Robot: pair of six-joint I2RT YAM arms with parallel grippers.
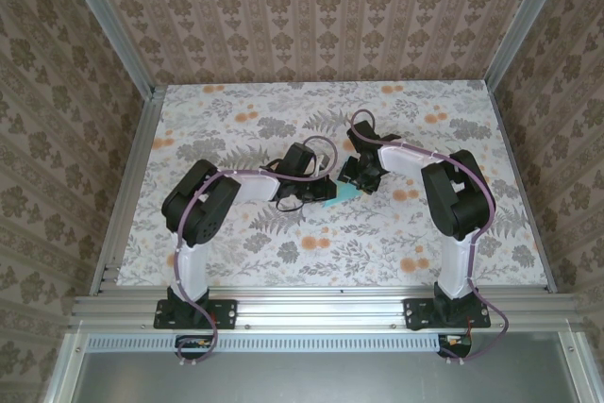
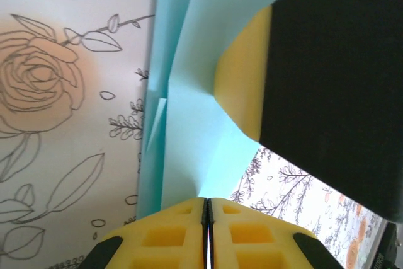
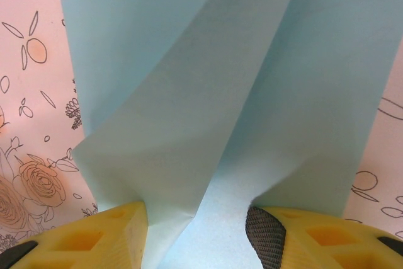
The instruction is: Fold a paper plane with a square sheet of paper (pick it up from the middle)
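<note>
The paper (image 2: 189, 124) is reached at one end by the nearly shut left claw (image 2: 206, 209) and straddled opposite, along its creases, by the spread right claw (image 3: 196, 225).

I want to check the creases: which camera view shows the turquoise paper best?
The right wrist view: the paper shows its folds large and close. The left wrist view shows the paper reaching the shut left tool, partly covered. The top view shows a small corner.

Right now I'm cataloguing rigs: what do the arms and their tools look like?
The left arm and right arm look alike: bulky black joint housings, white links, black bases, a thin purple cable along each. The left tool and right tool have yellow pads with square recesses.
</note>
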